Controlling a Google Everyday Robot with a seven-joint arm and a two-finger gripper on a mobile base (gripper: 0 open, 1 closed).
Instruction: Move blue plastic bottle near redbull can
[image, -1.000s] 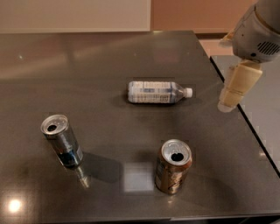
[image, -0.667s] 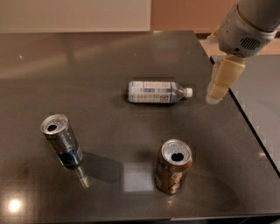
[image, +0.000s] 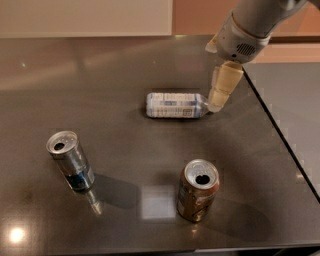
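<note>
Our claw (image: 217, 104) hangs low over the desk (image: 125, 65) toward its right edge, its tip at the cap end of the blue plastic bottle (image: 174, 105). It is wide open, but we cannot tell whether it touches the bottle.

The bottle lies on its side about mid-desk, long axis running left to right. The redbull can (image: 70, 161) stands near the front-left corner, well apart from it.

We judge rolling to be the main risk. A round bottle lying flat may roll toward the back or front edge if we nudge it off-centre, and a grip taken only at the narrow neck may let it swing or slip. We also think the slim can would tip easily if the bottle arrives too fast or too close.

Both the redbull can and the brown can (image: 198, 191), near the front edge, are open on top. We cannot see whether either holds liquid, nor what is in the bottle.
</note>
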